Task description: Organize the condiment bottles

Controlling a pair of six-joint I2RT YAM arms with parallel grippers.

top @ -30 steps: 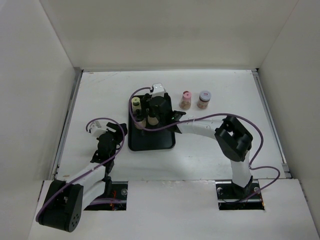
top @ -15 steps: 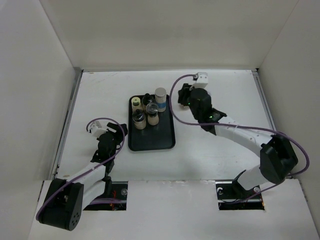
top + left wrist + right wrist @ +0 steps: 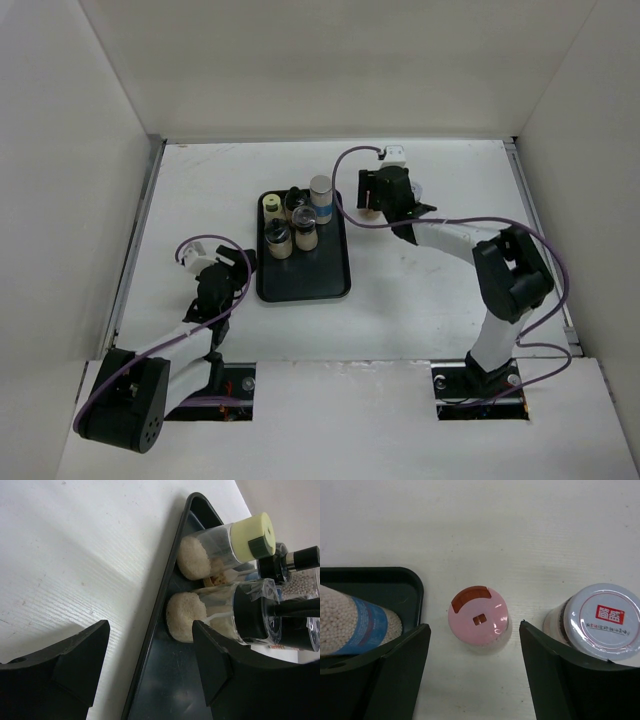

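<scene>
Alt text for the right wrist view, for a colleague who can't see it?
A pink-capped jar stands on the white table, seen from above between the open fingers of the right gripper. A grey-capped jar stands to its right; left, a tray corner holds a blue-banded bottle.

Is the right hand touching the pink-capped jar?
Apart. The right wrist view shows bare table on both sides of the pink-capped jar, which sits between the fingers of the open right hand.

tray point(image 3: 305, 282): black
table point(image 3: 420, 300): white
pink jar point(image 3: 479, 615): pink cap, red patch
grey jar point(image 3: 605, 621): grey cap, red label
tall jar point(image 3: 355, 626): blue band, white beads
cream jar point(image 3: 225, 545): pale yellow cap, green tab
</scene>
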